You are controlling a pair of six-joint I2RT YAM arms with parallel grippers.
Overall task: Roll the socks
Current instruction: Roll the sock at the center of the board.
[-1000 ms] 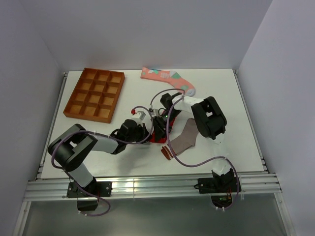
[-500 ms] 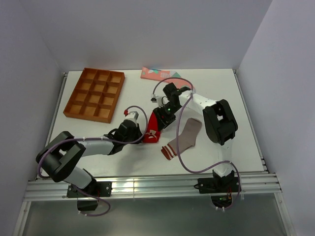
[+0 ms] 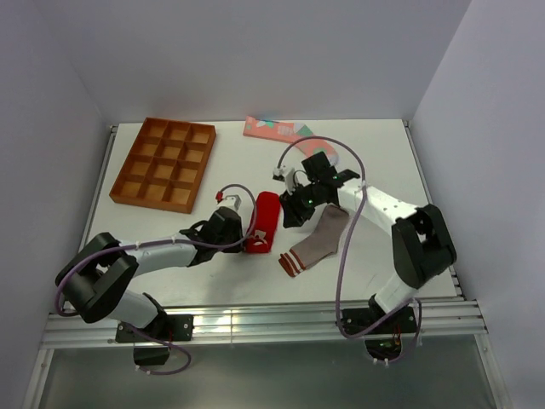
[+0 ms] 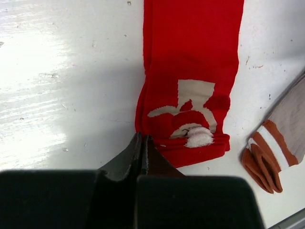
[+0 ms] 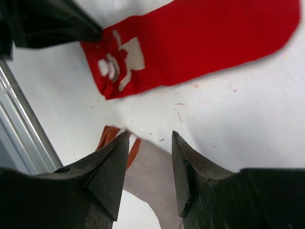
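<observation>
A white, scuffed tabletop (image 3: pixel 383 170) sits boxed in by plain pale walls (image 3: pixel 255 60), with a metal rail (image 3: pixel 255 324) along its near edge and a wooden compartment tray (image 3: pixel 207 164) at the back left. The red sock (image 3: pixel 266 217) lies flat mid-table, the grey-brown sock (image 3: pixel 322 239) just to its right, and the pink sock (image 3: pixel 268 129) at the back edge. The left pincer (image 4: pixel 143 138) is pressed together at the red sock's near corner, while the right pincer (image 5: pixel 150 136) hangs with its fingers apart above the bare strip between the two nearer socks.

no readable text, label or number in any view; red sock (image 4: pixel 190 62) carries white pictorial mark only.
</observation>
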